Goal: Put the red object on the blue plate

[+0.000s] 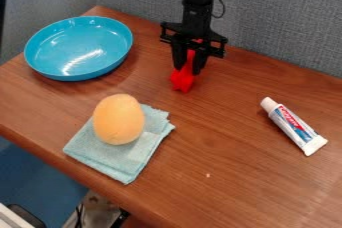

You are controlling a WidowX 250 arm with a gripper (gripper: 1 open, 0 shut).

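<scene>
Pointing straight down, gripper [193, 64] stands over block [185, 77], jaws pinched in on its upper end, grasping it. Block red, lower end on table [227, 142], near middle, well right of plate [78, 48]. Plate blue, round, glossy, at table's far-left corner, nothing inside. Orange round object [118, 119] resting on folded teal cloth [124, 144] near front edge. White tube [293, 124] with red-blue print lying flat at right, apart from rest. Arm black, rising out of top of view.
</scene>
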